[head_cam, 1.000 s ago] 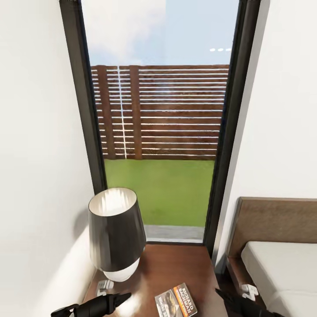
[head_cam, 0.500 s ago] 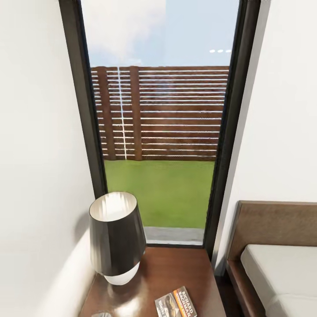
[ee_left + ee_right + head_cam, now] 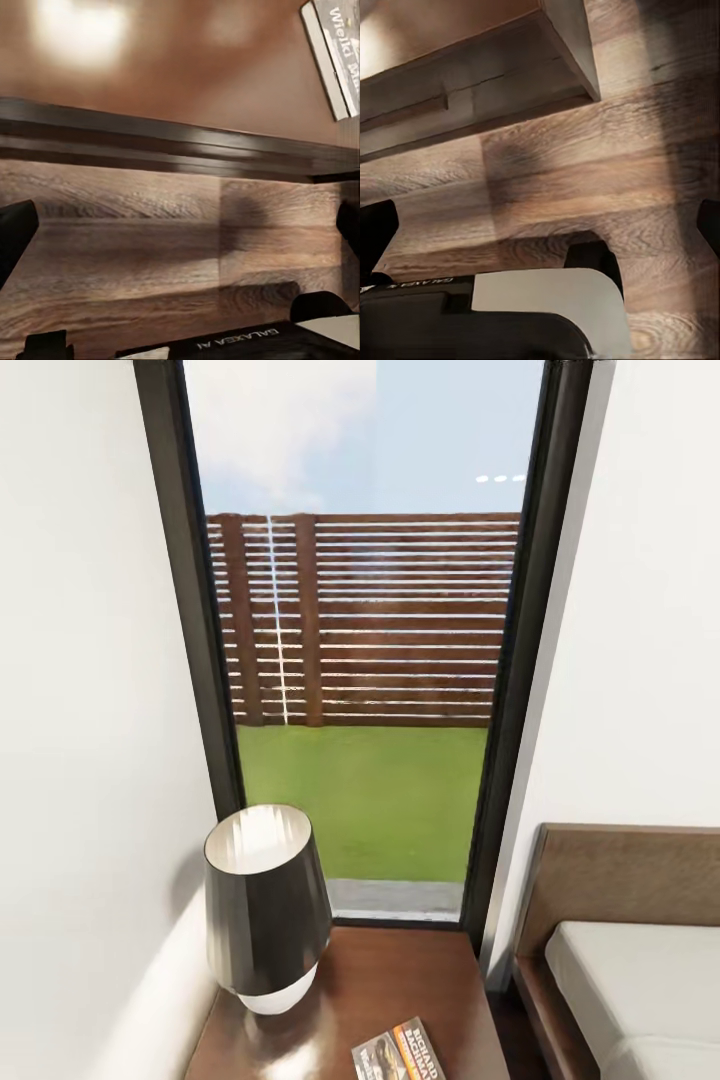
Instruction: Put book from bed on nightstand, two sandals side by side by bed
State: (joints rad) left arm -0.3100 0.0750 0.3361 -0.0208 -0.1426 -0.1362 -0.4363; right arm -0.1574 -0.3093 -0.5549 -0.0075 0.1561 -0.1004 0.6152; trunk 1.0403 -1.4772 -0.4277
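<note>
Already the book [image 3: 400,1052] lies on the nightstand [image 3: 400,970] surface, just beyond the left hand [image 3: 180,225]; both hands hang spread and empty, so next turn carefully floorward for the sandals.

Bright window [image 3: 360,610] daylight; wrist views soft, perhaps blurred.
</note>
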